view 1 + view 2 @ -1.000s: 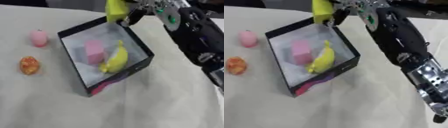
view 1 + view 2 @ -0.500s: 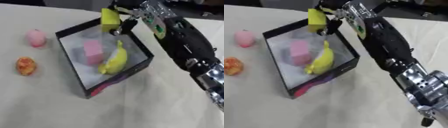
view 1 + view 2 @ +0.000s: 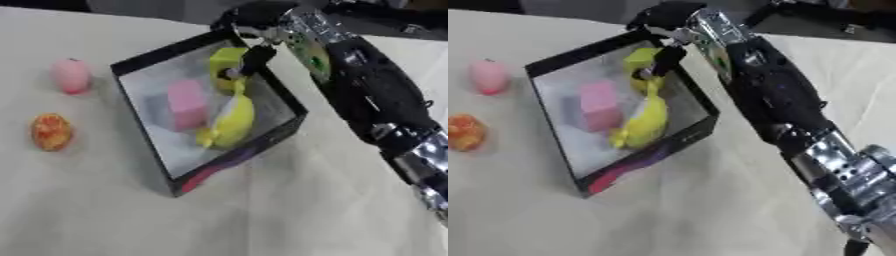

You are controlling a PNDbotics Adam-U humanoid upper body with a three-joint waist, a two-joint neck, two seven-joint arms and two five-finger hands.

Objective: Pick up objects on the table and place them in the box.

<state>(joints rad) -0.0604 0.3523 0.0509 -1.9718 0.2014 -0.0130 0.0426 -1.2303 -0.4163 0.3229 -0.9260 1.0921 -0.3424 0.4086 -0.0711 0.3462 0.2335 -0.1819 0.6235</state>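
Observation:
A black box [image 3: 296, 112] with a pale floor lies askew in the middle of the table. Inside it are a pink block [image 3: 186, 103] and a banana [image 3: 232, 121]. My right hand [image 3: 252, 26] reaches in from the upper right over the box's far side, shut on a yellow-green object [image 3: 226, 65] held low inside the box, just above the banana's tip. A pink rounded fruit [image 3: 72, 76] and an orange fruit [image 3: 51, 131] lie on the table left of the box. My left hand is out of sight.
The table is covered with a cream cloth [image 3: 297, 210]. My right forearm [image 3: 376, 107] crosses the right side of the scene. Dark shapes sit along the far edge.
My right hand has carried the yellow-green object from above the box's far rim down into the box, near the banana and pink block.

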